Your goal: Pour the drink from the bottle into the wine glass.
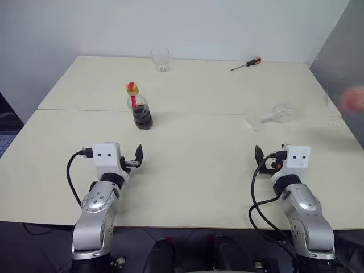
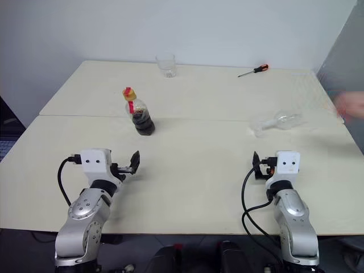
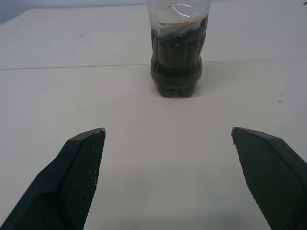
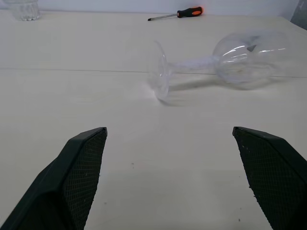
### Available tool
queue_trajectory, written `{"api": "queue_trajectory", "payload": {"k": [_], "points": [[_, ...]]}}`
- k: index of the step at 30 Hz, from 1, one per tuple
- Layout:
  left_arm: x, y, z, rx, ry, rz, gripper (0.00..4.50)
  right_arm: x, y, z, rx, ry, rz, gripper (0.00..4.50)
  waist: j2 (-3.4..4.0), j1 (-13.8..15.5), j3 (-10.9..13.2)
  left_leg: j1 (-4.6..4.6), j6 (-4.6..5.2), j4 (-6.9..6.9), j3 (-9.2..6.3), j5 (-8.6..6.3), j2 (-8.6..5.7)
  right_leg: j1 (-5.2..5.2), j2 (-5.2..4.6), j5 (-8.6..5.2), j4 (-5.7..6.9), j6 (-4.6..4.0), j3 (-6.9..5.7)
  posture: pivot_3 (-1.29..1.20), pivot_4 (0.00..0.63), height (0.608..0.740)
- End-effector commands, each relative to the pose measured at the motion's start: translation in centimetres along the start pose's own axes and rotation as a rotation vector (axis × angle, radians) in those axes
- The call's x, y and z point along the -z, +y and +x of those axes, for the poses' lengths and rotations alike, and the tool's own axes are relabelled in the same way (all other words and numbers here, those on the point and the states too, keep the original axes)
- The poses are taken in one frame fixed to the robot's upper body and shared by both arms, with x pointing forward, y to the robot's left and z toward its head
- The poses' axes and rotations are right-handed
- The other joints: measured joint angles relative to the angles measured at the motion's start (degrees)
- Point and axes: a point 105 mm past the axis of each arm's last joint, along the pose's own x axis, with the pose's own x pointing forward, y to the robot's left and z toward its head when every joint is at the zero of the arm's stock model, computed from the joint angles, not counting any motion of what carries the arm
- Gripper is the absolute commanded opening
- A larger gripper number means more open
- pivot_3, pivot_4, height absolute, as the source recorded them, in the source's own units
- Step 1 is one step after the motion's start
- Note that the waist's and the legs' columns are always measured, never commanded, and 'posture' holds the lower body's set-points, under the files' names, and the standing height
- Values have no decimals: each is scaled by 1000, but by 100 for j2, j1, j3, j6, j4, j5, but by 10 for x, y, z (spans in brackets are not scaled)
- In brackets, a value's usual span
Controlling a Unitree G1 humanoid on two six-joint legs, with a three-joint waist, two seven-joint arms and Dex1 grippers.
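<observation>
Lying on its side near the right edge of the tabletop [image 1: 187, 170], the wine glass [image 1: 272, 116] has its round foot turned toward the middle and its bowl toward that edge, at the seam between the two boards. The bottle [image 1: 138, 106] stands upright left of the middle, at the same seam, its rounded lower part filled with the dark drink [image 3: 178, 64]. A clear tumbler [image 1: 160, 60] stands at the far edge, and a screwdriver [image 1: 246, 63] with a red handle lies toward the far right corner. The left gripper [image 1: 138, 157] hovers over the near part of the tabletop facing the bottle, jaws spread and empty; the right gripper [image 1: 259, 158] hovers likewise facing the wine glass, jaws spread and empty. A blurred hand [image 1: 354, 100] shows beyond the right edge.
</observation>
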Motion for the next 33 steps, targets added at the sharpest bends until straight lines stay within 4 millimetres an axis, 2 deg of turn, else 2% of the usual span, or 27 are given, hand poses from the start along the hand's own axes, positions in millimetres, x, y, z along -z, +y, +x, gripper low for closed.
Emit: {"api": "queue_trajectory", "payload": {"k": [1,7,15,24,27,31,33], "points": [[-17,4,-5,-8,-59,24,4500,-16,2,2,-19,-70,-3,4485,0,-1,0,0,0,0,0,0,0,0,0,0,0,0,0,0,150,740],[-17,15,-12,-57,-52,42,4500,-18,8,4,-52,-71,1,4485,0,-1,0,0,0,0,0,0,0,0,0,0,0,0,1,0,150,740],[-12,13,-23,-62,-33,21,4500,-15,7,2,-72,-56,-7,4485,0,2,0,0,0,0,-1,0,0,0,0,0,0,0,0,0,150,740],[-17,15,-14,-51,-48,16,4500,-14,8,1,-55,-60,1,4485,0,0,0,0,0,0,0,0,0,0,0,0,0,1,1,0,150,740],[-17,15,-10,-40,-45,20,4500,-14,1,-2,-32,-42,37,4485,0,0,0,0,0,0,2,0,0,0,0,0,0,0,2,0,150,740],[-20,21,3,-31,-52,42,4500,-30,25,-8,-272,-61,39,4485,0,4,0,0,0,0,-1,0,-1,0,0,0,0,0,-1,0,150,740],[-22,21,14,-9,-53,49,4500,-40,47,-19,-499,-73,37,4485,0,4,0,0,1,2,-4,0,-2,1,4,0,1,1,-5,0,150,740]]}}
